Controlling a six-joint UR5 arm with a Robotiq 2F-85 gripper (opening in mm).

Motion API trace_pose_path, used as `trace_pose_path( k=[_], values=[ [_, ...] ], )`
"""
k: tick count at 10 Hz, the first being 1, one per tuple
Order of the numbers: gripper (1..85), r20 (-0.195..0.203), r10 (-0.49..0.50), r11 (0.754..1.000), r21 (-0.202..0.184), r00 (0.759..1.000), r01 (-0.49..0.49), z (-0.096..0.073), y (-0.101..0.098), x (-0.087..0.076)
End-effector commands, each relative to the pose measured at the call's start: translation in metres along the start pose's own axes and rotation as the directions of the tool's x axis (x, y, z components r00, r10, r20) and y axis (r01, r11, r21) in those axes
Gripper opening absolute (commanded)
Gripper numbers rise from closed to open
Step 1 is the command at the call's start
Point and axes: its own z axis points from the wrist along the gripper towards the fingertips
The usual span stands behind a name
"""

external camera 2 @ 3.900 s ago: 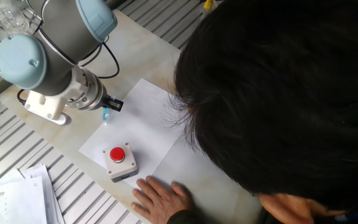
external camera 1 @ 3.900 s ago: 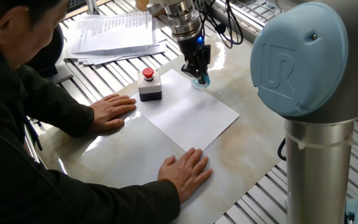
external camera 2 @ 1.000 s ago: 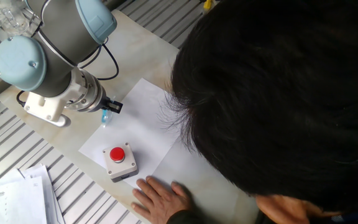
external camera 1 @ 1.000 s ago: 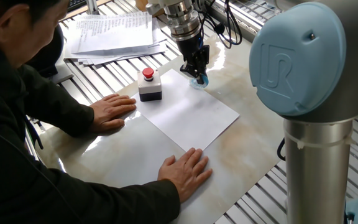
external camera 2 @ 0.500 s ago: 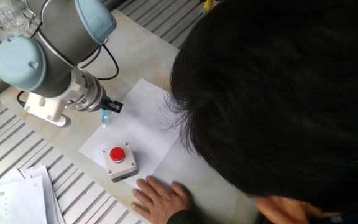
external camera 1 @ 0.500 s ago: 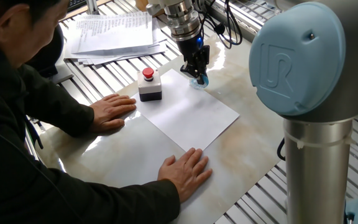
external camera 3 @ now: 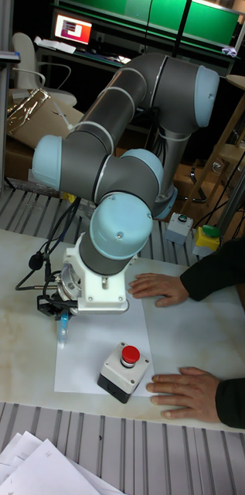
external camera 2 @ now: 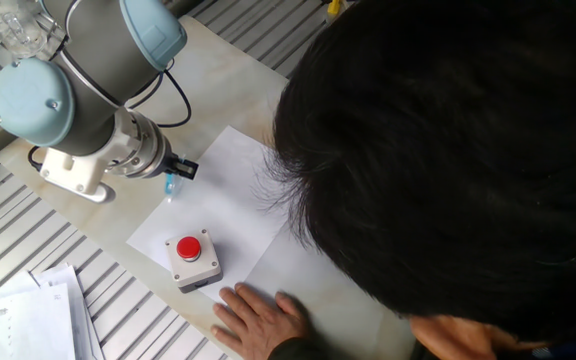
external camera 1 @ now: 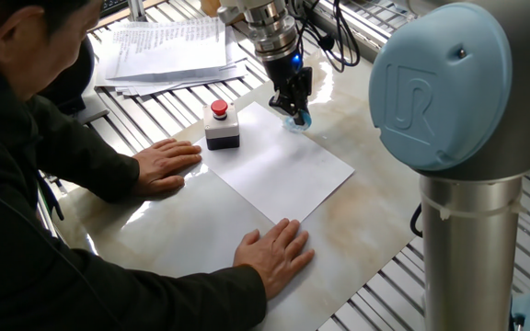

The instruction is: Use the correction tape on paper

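Observation:
The paper [external camera 1: 283,165] is a blank white sheet lying flat on the marble tabletop, also visible as paper [external camera 2: 230,205] and paper [external camera 3: 87,356]. My gripper [external camera 1: 294,112] points down over the sheet's far corner, shut on the correction tape [external camera 1: 299,119], a small light-blue dispenser whose tip rests at the paper's edge. From the other side the correction tape [external camera 2: 170,186] hangs below the gripper [external camera 2: 173,178]. In the tall view the correction tape [external camera 3: 61,328] stands upright under the gripper [external camera 3: 59,312] at the sheet's left edge.
A grey box with a red button [external camera 1: 221,126] stands on the paper's far-left edge. A person's two hands [external camera 1: 168,158] [external camera 1: 274,250] lie flat on the table beside the sheet, and their head fills much of the other fixed view. Printed pages [external camera 1: 168,48] are stacked at the back.

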Motion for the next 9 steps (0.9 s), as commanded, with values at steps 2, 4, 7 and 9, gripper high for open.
trace_pose_path(
  k=[2, 4, 7, 9],
  values=[
    [1.7, 0.004, 0.001, 1.000, -0.014, 1.000, -0.001, 0.0004, 0.0024, 0.0005],
    [1.7, -0.002, 0.000, 1.000, -0.014, 1.000, 0.000, 0.0002, 0.0025, 0.0025],
    [1.7, -0.010, -0.008, 1.000, -0.014, 1.000, 0.008, 0.0008, 0.0018, 0.0052],
    [1.7, -0.017, -0.014, 1.000, -0.012, 1.000, 0.014, 0.0006, 0.0012, 0.0076]
  ],
)
